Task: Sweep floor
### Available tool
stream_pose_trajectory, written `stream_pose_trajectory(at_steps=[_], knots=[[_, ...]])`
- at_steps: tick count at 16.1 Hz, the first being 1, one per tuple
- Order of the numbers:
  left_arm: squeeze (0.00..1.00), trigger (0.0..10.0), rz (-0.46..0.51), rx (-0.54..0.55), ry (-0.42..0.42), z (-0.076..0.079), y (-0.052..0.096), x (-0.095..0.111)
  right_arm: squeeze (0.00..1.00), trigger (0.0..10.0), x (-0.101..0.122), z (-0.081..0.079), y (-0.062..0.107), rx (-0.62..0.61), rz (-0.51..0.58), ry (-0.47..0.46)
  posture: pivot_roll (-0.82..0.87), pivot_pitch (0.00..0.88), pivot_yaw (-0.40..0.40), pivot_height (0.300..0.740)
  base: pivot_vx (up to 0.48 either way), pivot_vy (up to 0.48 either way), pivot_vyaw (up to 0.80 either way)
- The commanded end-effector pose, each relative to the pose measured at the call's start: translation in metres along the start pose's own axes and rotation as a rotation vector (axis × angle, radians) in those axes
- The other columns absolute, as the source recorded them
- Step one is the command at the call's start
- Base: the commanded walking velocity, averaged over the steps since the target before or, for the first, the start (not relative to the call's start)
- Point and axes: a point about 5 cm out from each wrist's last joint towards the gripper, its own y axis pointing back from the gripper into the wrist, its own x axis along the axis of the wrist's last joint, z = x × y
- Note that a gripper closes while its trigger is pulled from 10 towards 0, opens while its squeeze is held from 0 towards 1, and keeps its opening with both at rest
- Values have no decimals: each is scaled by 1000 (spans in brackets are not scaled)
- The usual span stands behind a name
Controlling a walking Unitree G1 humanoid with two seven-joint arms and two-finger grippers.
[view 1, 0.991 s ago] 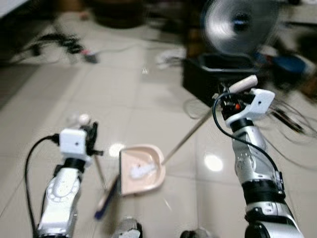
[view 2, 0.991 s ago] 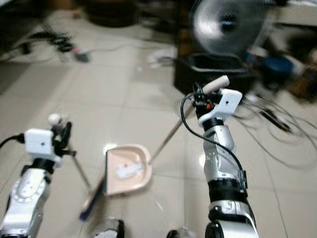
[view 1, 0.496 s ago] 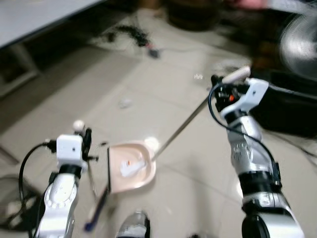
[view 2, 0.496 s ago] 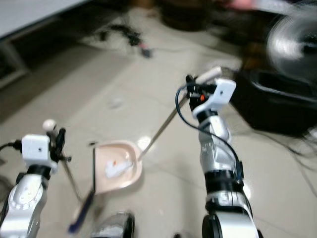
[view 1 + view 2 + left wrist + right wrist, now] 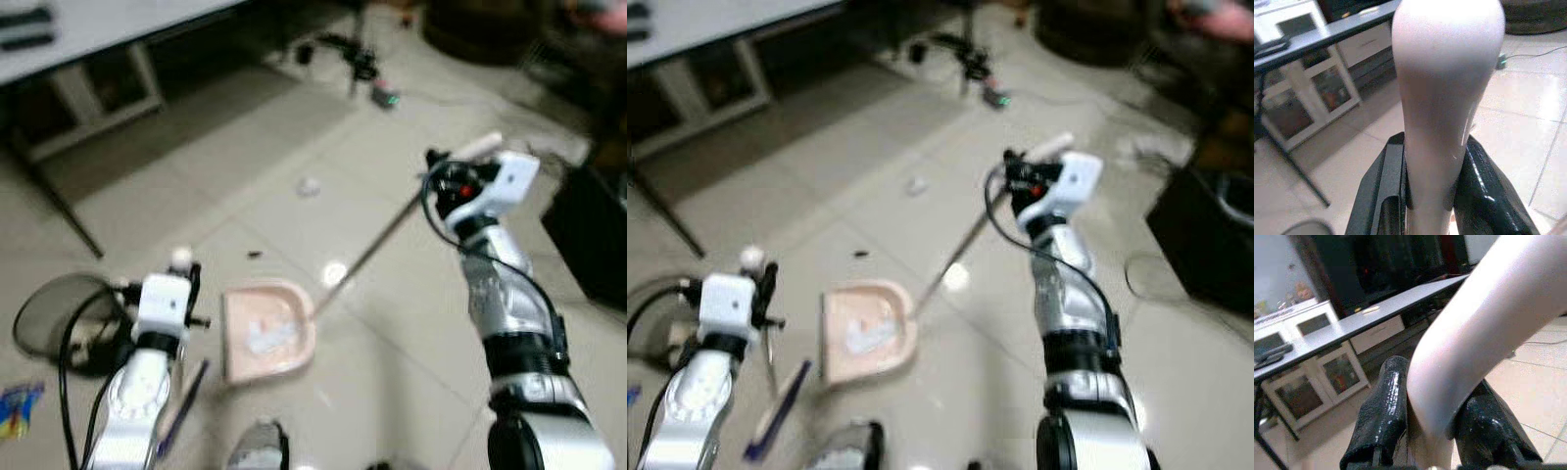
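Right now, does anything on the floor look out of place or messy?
Yes. A crumpled white scrap lies loose on the tiles beyond the pink dustpan, and a small dark speck sits nearer it. White debris already lies in the dustpan. Cables sprawl near the table.

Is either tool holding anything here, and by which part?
Both are. The left tool is shut on the top of the broom handle; the right tool is shut on the top of the dustpan handle.
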Motion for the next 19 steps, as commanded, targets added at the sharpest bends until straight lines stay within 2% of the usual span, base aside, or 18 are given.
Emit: stream_pose_trajectory(at_steps=[1,6,9,11,19], knots=[[0,10000,-3,13,-17,-1,6,-5,0,10000,6,-1,-4,7,16,-26,64,130,-7,740,0,0,800],[0,10000,-5,65,-2,-5,11,-8,0,10000,8,3,-8,-5,13,-55,65,135,-17,740,0,0,800],[0,10000,56,48,20,-2,10,0,0,10000,4,8,-6,-35,1,-90,72,141,-18,740,0,0,800],[0,10000,78,17,15,3,8,4,0,10000,9,5,-10,-31,18,-140,71,144,-14,740,0,0,800],[0,10000,125,14,12,3,8,8,0,10000,28,4,-20,-4,69,-198,75,136,-18,740,0,0,799]])
